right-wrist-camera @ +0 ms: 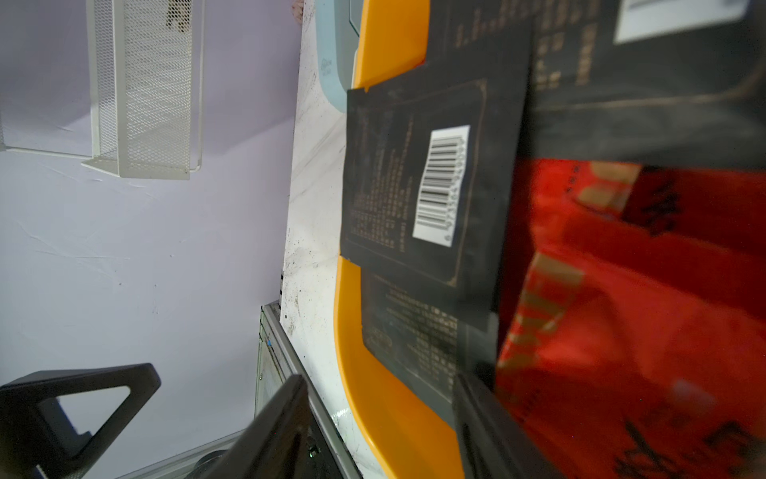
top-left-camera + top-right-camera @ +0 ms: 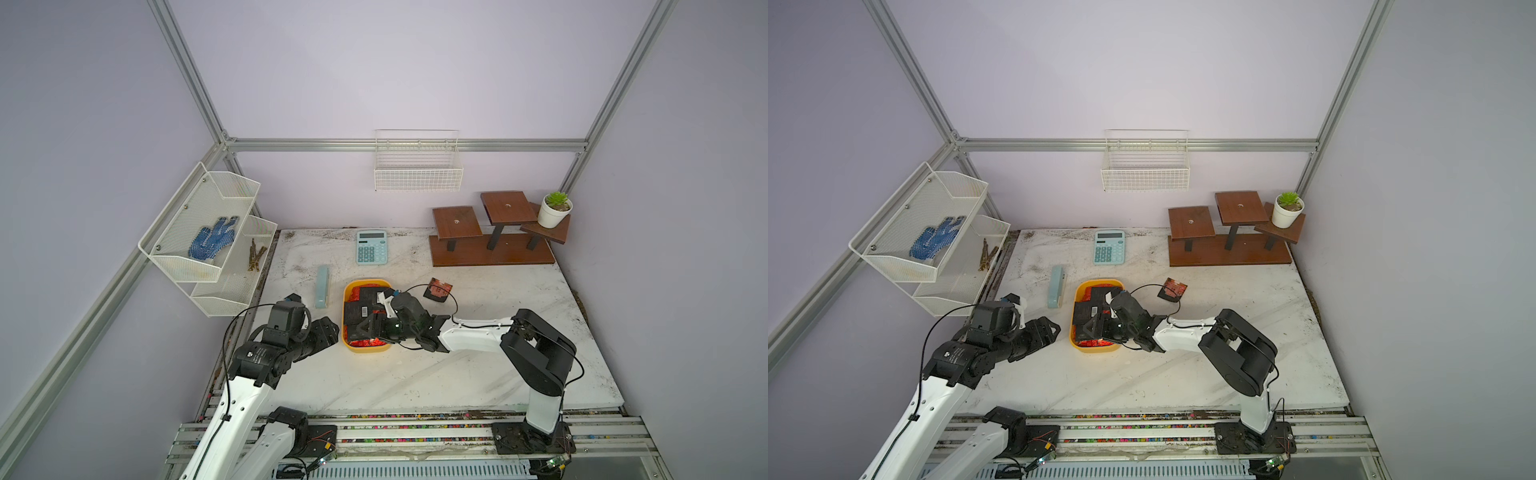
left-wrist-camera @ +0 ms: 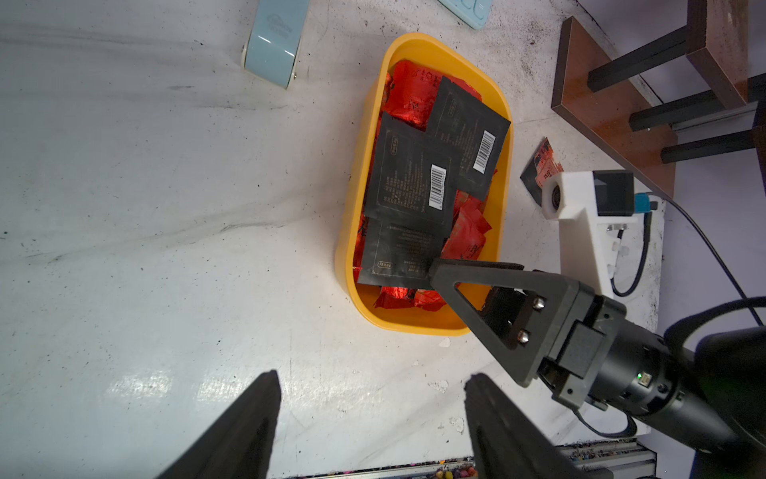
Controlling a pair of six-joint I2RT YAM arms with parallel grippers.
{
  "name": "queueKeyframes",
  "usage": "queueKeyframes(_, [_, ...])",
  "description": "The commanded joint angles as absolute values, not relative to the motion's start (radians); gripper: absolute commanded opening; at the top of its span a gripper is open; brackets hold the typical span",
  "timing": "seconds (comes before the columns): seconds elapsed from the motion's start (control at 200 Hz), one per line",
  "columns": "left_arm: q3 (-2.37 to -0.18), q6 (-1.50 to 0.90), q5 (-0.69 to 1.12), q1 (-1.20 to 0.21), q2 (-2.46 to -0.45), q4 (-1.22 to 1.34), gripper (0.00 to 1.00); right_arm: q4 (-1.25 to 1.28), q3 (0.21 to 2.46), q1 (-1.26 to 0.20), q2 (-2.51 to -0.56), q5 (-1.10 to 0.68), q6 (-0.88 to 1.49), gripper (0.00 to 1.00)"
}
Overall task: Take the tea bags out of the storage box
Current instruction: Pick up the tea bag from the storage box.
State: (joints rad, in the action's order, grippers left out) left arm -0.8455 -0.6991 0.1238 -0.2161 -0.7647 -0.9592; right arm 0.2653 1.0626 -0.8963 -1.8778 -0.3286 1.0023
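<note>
The yellow storage box [image 2: 365,350] [image 3: 414,45] sits mid-table, filled with tea bags: flat black sachets [image 3: 410,186] [image 1: 414,182] on top of crinkly red foil ones [image 3: 414,91] [image 1: 642,331]. One reddish-brown square tea bag [image 2: 438,289] [image 3: 543,166] lies on the table right of the box. My right gripper [image 2: 360,331] [image 1: 381,414] reaches in over the box's near end, jaws open. One finger is down among the sachets beside a black one's edge, the other above. My left gripper [image 2: 332,332] [image 3: 373,385] hovers open and empty just left of the box.
A light-blue calculator [image 2: 372,247] lies at the back and a pale-blue stapler-like case [image 2: 322,293] lies left of the box. A wooden stepped stand [image 2: 490,249] with a potted plant [image 2: 555,210] fills the back right. A wire basket [image 2: 417,166] and a mesh shelf [image 2: 208,232] hang on the walls.
</note>
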Motion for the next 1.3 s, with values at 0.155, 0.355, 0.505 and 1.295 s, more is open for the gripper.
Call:
queueKeyframes(0.155, [-0.838,-0.712,0.137,-0.213,-0.766,-0.935,0.74,0.353,1.041,-0.875,-1.882,-0.331,1.038,0.60])
queueKeyframes(0.355, [-0.836,-0.713,0.141,-0.212,-0.766,-0.931,0.74,0.393,1.052,-0.865,-1.903,-0.345,1.058,0.57])
queueKeyframes(0.505, [-0.834,-0.712,0.143,-0.212,-0.763,-0.931,0.74,0.421,1.062,-0.856,-1.926,-0.353,1.085,0.53])
queueKeyframes(1.295, [-0.809,-0.717,0.175,-0.212,-0.777,-0.897,0.74,0.453,1.038,-0.840,-1.932,-0.358,1.121,0.53])
